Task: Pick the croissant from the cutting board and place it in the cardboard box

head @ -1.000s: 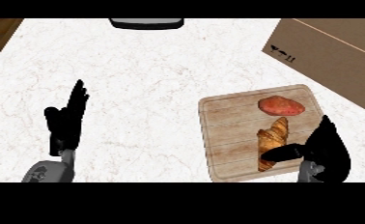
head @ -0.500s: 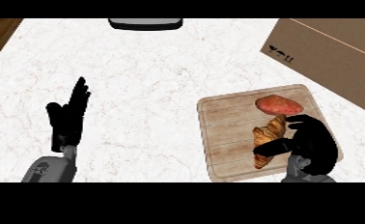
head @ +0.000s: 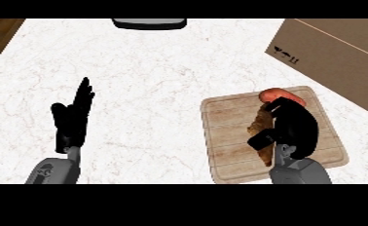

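The croissant (head: 260, 128) lies on the wooden cutting board (head: 230, 122), near the board's middle, and your right hand (head: 295, 127) lies over it. The fingers curl down along its far side while the thumb closes in from the near side, so the hand looks wrapped round the pastry, probably to lift it. Only the croissant's left flank shows: golden-brown, long and tapering, darker at the near tip. A reddish oval food (head: 277, 95) sits at the board's far edge, touching or just beyond your fingertips. The cardboard box (head: 327, 49) stands beyond the board's far right corner. Your left hand (head: 72, 118) rests well left of the board, fingers straight, holding nothing.
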Tool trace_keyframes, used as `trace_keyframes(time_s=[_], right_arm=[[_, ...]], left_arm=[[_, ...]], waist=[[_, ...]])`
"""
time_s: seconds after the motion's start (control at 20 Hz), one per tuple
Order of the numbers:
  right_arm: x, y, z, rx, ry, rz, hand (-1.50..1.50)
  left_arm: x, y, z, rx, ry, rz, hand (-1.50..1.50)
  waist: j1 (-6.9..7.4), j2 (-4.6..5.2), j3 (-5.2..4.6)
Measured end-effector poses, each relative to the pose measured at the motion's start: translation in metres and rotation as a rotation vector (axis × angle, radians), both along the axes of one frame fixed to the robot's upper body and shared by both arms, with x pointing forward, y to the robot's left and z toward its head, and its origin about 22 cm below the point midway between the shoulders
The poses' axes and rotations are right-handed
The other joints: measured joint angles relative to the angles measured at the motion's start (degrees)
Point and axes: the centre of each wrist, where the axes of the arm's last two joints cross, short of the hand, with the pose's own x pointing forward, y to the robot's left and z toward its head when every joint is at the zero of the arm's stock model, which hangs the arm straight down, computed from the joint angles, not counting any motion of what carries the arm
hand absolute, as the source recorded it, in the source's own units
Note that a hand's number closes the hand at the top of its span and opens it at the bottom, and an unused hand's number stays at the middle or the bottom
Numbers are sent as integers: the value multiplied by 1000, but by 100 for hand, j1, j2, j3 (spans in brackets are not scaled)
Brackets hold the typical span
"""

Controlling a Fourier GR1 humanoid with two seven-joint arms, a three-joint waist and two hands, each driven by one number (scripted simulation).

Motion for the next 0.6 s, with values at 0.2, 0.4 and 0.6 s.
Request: trace_keyframes(time_s=[0.2,0.4,0.6], right_arm=[[11,10,3,-30,34,318,150],[23,9,10,-64,36,499,150],[25,9,35,-112,-19,583,150]], left_arm=[[3,1,3,4,-7,-14,0],[-3,7,-5,1,-5,2,0],[-3,6,-4,6,0,12,0]], waist=[[82,24,12],[13,23,36],[-49,27,49]])
